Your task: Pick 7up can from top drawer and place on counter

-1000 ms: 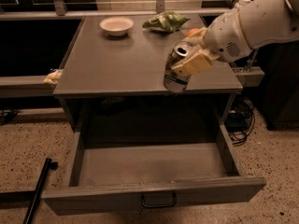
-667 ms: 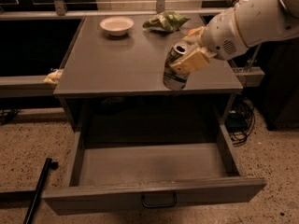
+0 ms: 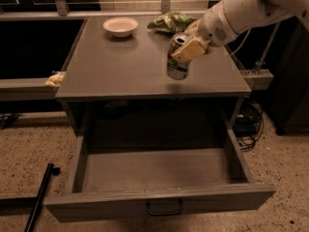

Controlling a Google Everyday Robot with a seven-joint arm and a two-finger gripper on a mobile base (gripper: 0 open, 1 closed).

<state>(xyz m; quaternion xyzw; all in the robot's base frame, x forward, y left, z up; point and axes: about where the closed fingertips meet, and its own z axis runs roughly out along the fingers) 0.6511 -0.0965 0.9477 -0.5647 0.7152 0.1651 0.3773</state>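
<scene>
Now | gripper [image 3: 185,45] over counter [image 3: 120,69], fingers [image 3: 192,49] gripping 7up can [image 3: 177,64] | bowl [image 3: 120,26], green bag [image 3: 170,21] behind, apart | top drawer [image 3: 159,204] open

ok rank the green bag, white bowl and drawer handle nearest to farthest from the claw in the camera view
The claw holds the can over the counter, on its right side.
1. Green bag, just behind it.
2. White bowl, back left of the counter.
3. Drawer handle, low at the front.
</scene>
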